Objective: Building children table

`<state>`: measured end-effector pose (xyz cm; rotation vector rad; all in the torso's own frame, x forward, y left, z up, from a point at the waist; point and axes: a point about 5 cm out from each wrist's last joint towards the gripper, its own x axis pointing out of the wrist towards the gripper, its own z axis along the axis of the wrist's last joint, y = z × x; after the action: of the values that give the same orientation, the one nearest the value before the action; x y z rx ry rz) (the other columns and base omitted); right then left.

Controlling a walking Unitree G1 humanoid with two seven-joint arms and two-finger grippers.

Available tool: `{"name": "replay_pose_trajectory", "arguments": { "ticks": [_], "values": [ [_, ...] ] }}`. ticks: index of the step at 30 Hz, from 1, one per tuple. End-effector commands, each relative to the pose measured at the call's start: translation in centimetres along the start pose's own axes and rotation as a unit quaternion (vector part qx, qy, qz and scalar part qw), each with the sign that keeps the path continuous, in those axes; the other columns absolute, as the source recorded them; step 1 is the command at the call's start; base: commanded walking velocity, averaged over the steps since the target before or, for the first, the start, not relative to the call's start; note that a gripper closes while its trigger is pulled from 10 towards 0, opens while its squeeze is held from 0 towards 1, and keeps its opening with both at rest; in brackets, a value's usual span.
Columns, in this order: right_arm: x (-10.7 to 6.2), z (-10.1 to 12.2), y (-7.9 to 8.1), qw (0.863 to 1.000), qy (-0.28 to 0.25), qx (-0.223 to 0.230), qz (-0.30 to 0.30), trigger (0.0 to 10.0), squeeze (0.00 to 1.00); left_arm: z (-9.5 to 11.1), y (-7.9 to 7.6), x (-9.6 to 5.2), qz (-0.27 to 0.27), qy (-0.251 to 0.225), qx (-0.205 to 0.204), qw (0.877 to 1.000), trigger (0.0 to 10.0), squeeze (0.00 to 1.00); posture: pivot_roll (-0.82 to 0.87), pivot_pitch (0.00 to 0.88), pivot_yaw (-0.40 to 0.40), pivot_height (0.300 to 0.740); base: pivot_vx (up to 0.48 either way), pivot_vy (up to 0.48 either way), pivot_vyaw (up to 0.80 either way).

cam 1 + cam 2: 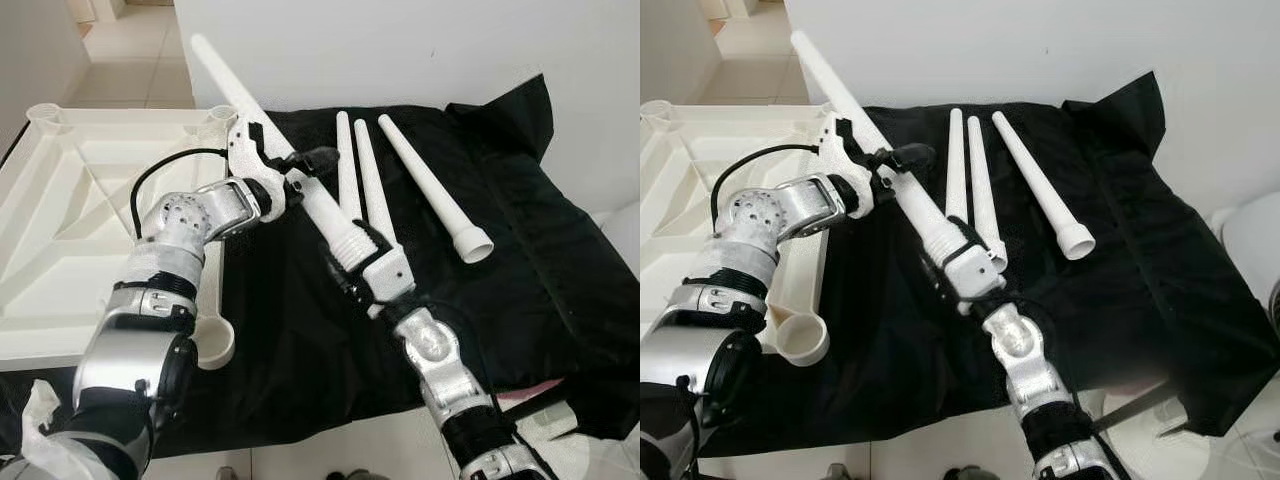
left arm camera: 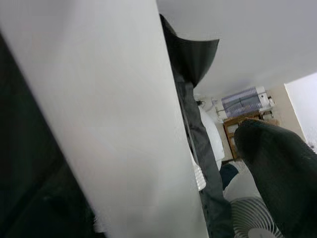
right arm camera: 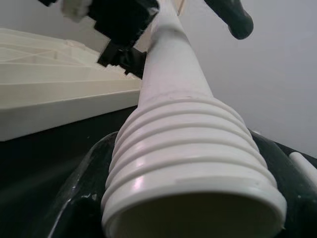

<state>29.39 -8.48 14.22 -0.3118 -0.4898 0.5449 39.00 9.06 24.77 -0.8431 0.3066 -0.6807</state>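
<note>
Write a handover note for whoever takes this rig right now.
Left gripper: open around the long white tapered plastic table leg, mid-shaft.
Right gripper: shut on the same leg at its threaded wide end.
The leg is lifted at a slant over the black cloth.
The upside-down white plastic tabletop lies to the left, its round corner socket near the left arm.
Three more white legs lie on the cloth.
Done: no leg fitted.
Left: screw in all four legs.

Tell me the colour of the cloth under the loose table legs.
Black. The cloth is plain, without pattern, and shows best in the left eye view, spread beneath the white legs.
</note>
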Motion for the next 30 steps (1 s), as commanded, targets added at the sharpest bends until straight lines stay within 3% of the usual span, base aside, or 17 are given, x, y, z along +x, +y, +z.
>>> {"name": "replay_pose_trajectory", "arguments": {
  "ticks": [1, 9, 10, 12, 13, 28, 29, 30],
  "values": [
    [-0.4, 0.2, 0.7, 1.000, -0.008, -0.003, 0.016, 10.0, 0.00, 1.5, -1.0, 0.3, -0.061, -0.024, 0.002, 0.998, 10.0, 0.00, -0.04, 0.048, -0.017, 0.740, 0.000, 0.000, 0.00],
    [-1.0, 0.1, 0.5, 1.000, -0.001, -0.010, 0.009, 10.0, 0.00, 3.7, -0.5, 0.3, -0.027, -0.061, -0.008, 0.998, 10.0, 0.00, -0.05, 0.038, -0.012, 0.740, 0.000, 0.000, 0.00],
    [-1.0, 0.1, 0.4, 1.000, 0.001, -0.010, 0.005, 10.0, 0.00, 3.9, -0.6, 0.3, -0.027, -0.065, -0.004, 0.997, 5.6, 0.00, -0.05, 0.036, -0.009, 0.740, 0.000, 0.000, 0.00],
    [-1.0, 0.1, 0.3, 1.000, 0.001, -0.009, 0.004, 10.0, 0.00, 3.9, -0.6, 0.3, -0.027, -0.067, -0.001, 0.997, 5.6, 0.00, -0.06, 0.036, -0.008, 0.740, 0.000, 0.000, 0.00],
    [-1.0, 0.0, 0.2, 1.000, 0.003, -0.009, 0.001, 10.0, 0.00, 3.9, -0.4, 0.3, -0.021, -0.065, 0.013, 0.998, 0.0, 0.00, -0.06, 0.032, -0.007, 0.740, 0.000, 0.000, 0.00],
    [-1.1, -0.1, 0.2, 1.000, 0.012, -0.003, -0.003, 10.0, 0.00, 4.3, -0.4, 0.3, -0.029, -0.067, 0.034, 0.997, 0.0, 0.00, -0.05, 0.031, -0.019, 0.740, 0.000, 0.000, 0.00],
    [-1.2, -0.3, 0.1, 1.000, 0.017, 0.014, -0.004, 10.0, 0.64, 4.7, -0.7, 0.3, -0.036, -0.075, 0.031, 0.996, 0.0, 0.00, -0.05, 0.032, -0.023, 0.740, 0.000, 0.000, 0.00],
    [-1.2, -0.4, 0.0, 0.999, 0.019, 0.025, -0.007, 10.0, 1.00, 4.8, -0.8, 0.3, -0.035, -0.078, 0.028, 0.996, 0.0, 0.00, -0.05, 0.032, -0.023, 0.740, 0.000, 0.000, 0.00]
  ]
}}
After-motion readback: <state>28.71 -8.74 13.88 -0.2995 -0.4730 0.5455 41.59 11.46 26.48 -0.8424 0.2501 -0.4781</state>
